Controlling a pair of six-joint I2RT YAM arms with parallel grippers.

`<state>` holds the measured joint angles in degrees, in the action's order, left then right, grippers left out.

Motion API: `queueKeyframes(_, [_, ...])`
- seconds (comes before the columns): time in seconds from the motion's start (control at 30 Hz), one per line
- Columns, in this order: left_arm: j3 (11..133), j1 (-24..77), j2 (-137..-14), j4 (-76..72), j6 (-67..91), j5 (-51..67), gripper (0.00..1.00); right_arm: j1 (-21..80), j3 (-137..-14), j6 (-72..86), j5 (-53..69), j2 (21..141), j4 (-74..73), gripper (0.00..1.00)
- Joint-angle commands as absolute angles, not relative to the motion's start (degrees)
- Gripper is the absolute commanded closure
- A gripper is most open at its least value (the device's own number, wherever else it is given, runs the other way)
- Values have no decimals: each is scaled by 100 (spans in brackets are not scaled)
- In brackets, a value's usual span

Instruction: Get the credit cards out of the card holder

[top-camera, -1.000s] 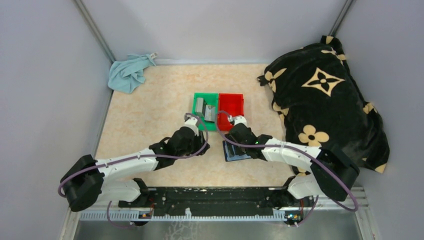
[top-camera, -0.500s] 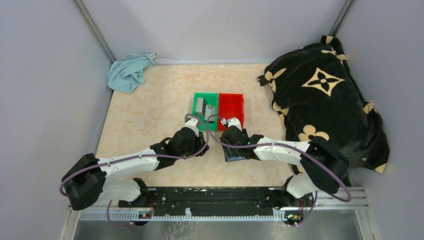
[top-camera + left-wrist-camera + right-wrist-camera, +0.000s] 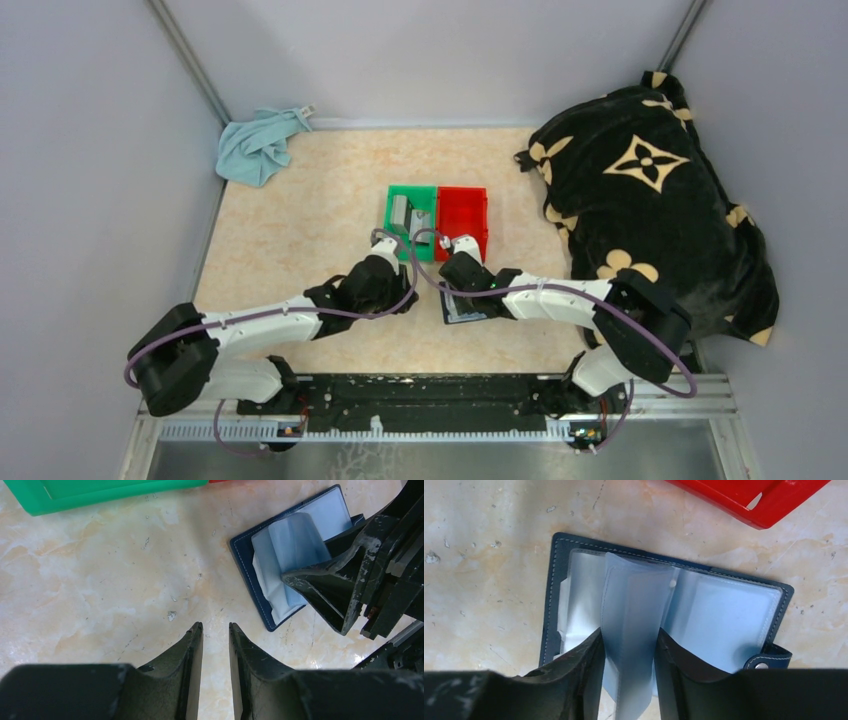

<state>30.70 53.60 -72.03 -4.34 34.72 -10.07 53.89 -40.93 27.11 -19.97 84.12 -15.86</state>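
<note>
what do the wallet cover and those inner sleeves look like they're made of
The card holder cover looks like navy leather or faux leather, matte, with pale edge stitching. Its inner sleeves look like frosted translucent soft plastic, one leaf bending between the right gripper fingers.

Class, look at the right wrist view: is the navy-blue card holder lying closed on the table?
No. The navy-blue card holder lies open, and the right gripper pinches one translucent plastic sleeve standing up from it.

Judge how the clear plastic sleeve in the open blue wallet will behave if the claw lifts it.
The sleeve is probably floppy: it already curves between the right claw fingers. It looks smooth, so it may slip. The wallet seems thin and light, lying flat, so it may rise with the sleeve.
</note>
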Motion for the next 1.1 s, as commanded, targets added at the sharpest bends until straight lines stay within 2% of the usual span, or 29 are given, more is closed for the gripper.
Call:
queueKeyframes(0.0, [3120,5353,-7281,-544,3454,-956,68,5467,-4113,2877,-1926,8461,-1654,63])
queueKeyframes(0.2, [3121,5355,-7295,-554,3462,-914,68,5470,-4080,3000,-1869,8156,-1585,69])
queueKeyframes(0.23, [3114,5354,-7276,-560,3469,-914,68,5469,-4085,3015,-1866,8063,-1582,66])
queueKeyframes(0.37, [3079,5353,-7210,-594,3481,-914,68,5459,-4117,3025,-1933,7554,-1606,42])
queueKeyframes(0.43, [3070,5357,-7187,-607,3473,-905,68,5410,-4143,3036,-2025,7310,-1706,36])
queueKeyframes(0.7, [3070,5359,-7256,-706,3501,-783,68,4768,-3903,2979,-2143,6950,-2107,31])
queueKeyframes(1.07, [3037,5355,-7206,-652,3490,-826,68,4628,-3637,2998,-2212,7529,-1838,24])
